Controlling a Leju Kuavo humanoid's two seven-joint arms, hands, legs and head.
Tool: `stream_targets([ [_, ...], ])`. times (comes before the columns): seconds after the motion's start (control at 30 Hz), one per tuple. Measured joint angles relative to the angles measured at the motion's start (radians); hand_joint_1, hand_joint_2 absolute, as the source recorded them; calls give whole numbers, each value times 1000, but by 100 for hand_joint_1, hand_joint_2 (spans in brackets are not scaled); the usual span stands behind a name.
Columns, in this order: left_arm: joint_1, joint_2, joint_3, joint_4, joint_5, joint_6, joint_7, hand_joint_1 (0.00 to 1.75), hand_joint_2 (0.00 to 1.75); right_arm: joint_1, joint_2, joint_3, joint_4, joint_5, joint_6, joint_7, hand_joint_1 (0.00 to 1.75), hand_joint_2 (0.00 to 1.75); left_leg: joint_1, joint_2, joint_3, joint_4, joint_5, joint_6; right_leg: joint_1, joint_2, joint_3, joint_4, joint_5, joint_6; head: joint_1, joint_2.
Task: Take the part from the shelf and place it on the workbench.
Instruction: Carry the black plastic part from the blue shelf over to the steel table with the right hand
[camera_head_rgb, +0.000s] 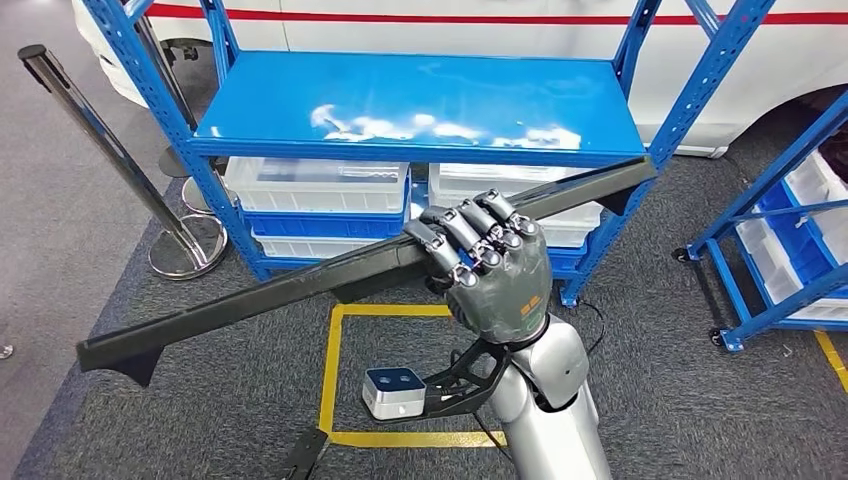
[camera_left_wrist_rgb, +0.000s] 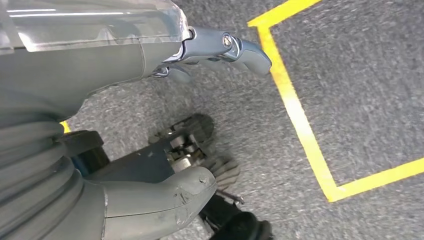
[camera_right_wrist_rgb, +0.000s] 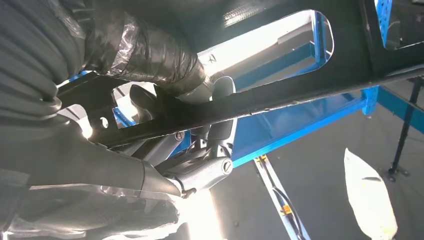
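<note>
The part is a long black bar with angled ends, held at a slant in front of the blue shelf. It runs from the lower left up to the shelf's right front corner. My right hand grips it near its middle, fingers curled over the top edge. In the right wrist view the part crosses the picture as a dark beam with cut-outs, and the right hand's fingers wrap around it. My left hand hangs over the grey carpet with its fingers apart and nothing in it.
White bins sit on the shelf's lower levels. A metal stanchion stands at the left, and a second blue rack at the right. A yellow taped square marks the carpet below. A white vehicle body is behind the shelf.
</note>
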Motion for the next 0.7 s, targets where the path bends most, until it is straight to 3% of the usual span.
stream_targets([
  [0.03,1,0,0,0,0,0,0,0,175,3,-1,0,0,1,0,0,175,175,-2,0,-13,4,7,0,0,0,7,16,-2,-1,0,0],
  [0.07,1,-1,0,0,0,0,0,0,175,6,-1,0,0,1,0,0,175,175,-4,0,-25,9,13,0,1,0,34,-8,11,-4,0,0],
  [0.13,1,-3,0,0,0,0,-1,0,175,8,-1,0,0,1,0,0,175,175,-6,0,-47,18,23,-3,6,0,128,-136,45,-15,0,0],
  [0.2,2,-5,0,0,0,0,-2,0,175,8,-1,0,-2,1,0,1,175,175,-6,0,-58,25,33,-12,14,-1,185,-228,61,-25,0,0],
  [0.27,2,-7,0,0,0,0,-4,0,175,9,-1,0,-3,0,0,2,175,175,-4,0,-62,23,46,-24,20,-1,186,-243,73,-31,0,0],
  [0.33,4,-7,0,0,0,0,-5,0,175,9,-1,0,-3,0,0,4,175,175,-4,-2,-70,24,44,-35,12,-4,179,-259,93,-42,1,0],
  [0.4,6,-6,0,0,1,-1,-6,0,175,9,0,1,-3,0,0,7,175,175,-1,-6,-92,82,-21,-47,4,-8,163,-273,118,-53,0,0],
  [0.47,8,-4,0,0,2,-3,-8,0,175,8,0,2,-2,-1,0,9,175,175,7,-7,-122,202,-115,-61,3,-11,137,-273,139,-57,0,0],
  [0.5,9,-3,0,0,2,-3,-9,0,175,8,0,2,-1,-2,0,10,175,175,12,-7,-129,253,-139,-67,3,-11,123,-272,150,-56,0,0],
  [0.53,10,-2,0,0,2,-3,-10,0,175,8,0,2,0,-2,0,10,175,175,16,-6,-124,282,-141,-73,2,-12,107,-271,161,-54,0,0],
  [0.57,10,-1,0,0,1,-3,-10,0,175,8,0,3,1,-2,0,11,175,175,20,-6,-104,279,-121,-77,0,-13,91,-269,172,-51,0,0],
  [0.63,10,0,0,0,1,-3,-10,0,175,8,0,3,2,-2,0,13,175,175,27,-7,-17,180,-79,-84,-5,-12,60,-261,193,-41,0,0],
  [0.7,9,1,0,0,0,-3,-10,0,175,7,1,5,2,-2,0,16,175,175,24,-10,69,52,-84,-77,-7,-12,41,-255,212,-27,0,0],
])
